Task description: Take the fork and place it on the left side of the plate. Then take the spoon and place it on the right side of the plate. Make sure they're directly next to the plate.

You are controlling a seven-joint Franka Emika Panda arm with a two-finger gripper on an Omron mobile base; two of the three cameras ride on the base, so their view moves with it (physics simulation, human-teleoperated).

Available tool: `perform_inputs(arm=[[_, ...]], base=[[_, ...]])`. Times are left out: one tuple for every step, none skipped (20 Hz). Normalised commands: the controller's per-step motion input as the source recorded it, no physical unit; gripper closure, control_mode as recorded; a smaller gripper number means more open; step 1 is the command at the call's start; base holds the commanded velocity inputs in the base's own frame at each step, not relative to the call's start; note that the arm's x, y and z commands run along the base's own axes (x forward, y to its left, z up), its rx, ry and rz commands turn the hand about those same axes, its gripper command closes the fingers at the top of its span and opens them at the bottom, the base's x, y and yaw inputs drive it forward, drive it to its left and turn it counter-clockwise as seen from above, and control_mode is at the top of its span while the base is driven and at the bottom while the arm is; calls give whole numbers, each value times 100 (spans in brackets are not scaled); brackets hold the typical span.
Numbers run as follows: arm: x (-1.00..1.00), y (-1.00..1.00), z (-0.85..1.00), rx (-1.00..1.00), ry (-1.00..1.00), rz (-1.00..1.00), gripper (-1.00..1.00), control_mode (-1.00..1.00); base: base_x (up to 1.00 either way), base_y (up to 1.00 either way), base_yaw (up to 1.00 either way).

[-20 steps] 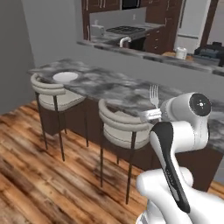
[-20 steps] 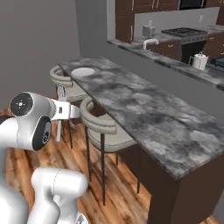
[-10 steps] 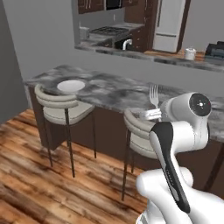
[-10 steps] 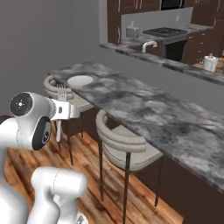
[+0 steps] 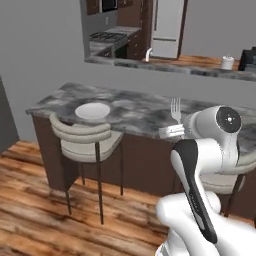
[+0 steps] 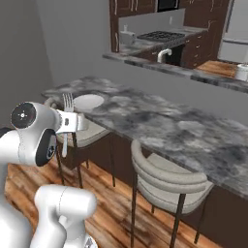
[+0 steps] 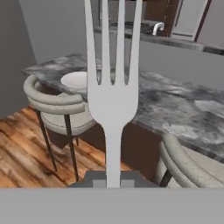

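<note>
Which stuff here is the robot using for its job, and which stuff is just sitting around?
For the job:
- fork, held upright in the shut hand
- plate on the counter

Just sitting around:
- stools
- faucet
- stove
- fridge

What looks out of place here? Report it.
Only the fork is out of place: it stands upright, tines up, in the shut claw, off the counter. The plate sits flat by the counter's edge, undisturbed.
</note>
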Motion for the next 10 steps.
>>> perform_inputs(arm=[[0,0,0,0,0,0,100,100],[0,0,0,0,0,0,100,100],[0,0,0,0,0,0,100,100],[0,0,0,0,0,0,100,100],[0,0,0,0,0,0,100,100],[0,0,0,0,0,0,100,100],[0,0,0,0,0,0,100,100],[0,0,0,0,0,0,100,100],[0,0,0,0,0,0,100,100],[0,0,0,0,0,0,100,100]], base=[[39,100,-34],[39,100,-34],[39,100,-34],[39,100,-34],[39,100,-34],[39,100,-34],[39,100,-34],[39,100,-34],[39,100,-34],[39,100,-34]])
